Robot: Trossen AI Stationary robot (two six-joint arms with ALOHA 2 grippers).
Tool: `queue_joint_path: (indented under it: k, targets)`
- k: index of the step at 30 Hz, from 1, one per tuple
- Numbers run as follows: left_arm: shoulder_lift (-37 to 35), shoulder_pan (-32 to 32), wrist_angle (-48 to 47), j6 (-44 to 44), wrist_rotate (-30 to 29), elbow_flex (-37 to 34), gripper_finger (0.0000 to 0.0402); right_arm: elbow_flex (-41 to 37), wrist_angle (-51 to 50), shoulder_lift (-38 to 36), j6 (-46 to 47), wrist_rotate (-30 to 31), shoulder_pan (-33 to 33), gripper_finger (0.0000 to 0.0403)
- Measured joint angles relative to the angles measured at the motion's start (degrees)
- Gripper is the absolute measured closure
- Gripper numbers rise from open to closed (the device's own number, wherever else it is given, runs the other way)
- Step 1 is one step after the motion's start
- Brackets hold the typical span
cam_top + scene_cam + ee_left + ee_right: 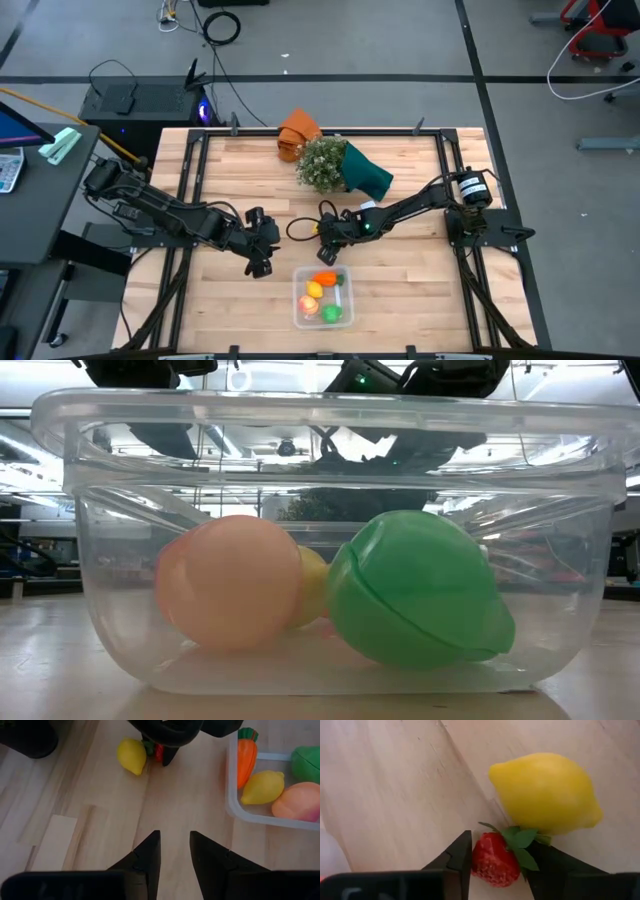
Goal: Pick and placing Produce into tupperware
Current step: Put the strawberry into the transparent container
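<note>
A small red berry (492, 860) with green leaves lies on the wooden table, touching a yellow lemon (545, 792) behind it. My right gripper (495, 865) is shut on the berry near the table's middle (325, 240). The clear tupperware (297, 318) stands near the front edge. It holds a carrot (246, 757), a second lemon (262, 787), a peach (299, 802) and a green piece (415, 590). My left gripper (175, 851) hovers left of the tupperware, open by a narrow gap, nothing between its fingers. My right gripper has the berry's two sides (476, 862) pinched between its fingers, slanting down from above. One finger (460, 860) lies against the red flesh, the other (550, 867) sits behind the green leaves. The berry appears to rest on the table beside the lemon.
A bushy plant, a teal cloth and an orange cloth (298, 132) lie at the table's far side. A black cable loop (300, 228) lies between the two grippers. Bare wood stretches left and right of the tupperware.
</note>
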Motion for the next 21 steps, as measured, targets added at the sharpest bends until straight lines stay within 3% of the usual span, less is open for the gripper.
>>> queue_joint_path:
  k: [5, 21]
  targets:
    - [0.0, 0.1, 0.0, 0.7, 0.0, 0.0, 0.0288, 0.0, -0.3, 0.0, 0.2, -0.4, 0.1, 0.0307]
    - [0.0, 0.4, 0.0, 0.7, 0.0, 0.0, 0.0291, -0.3, -6.1, -5.6, -1.2, 0.1, -0.4, 0.0304]
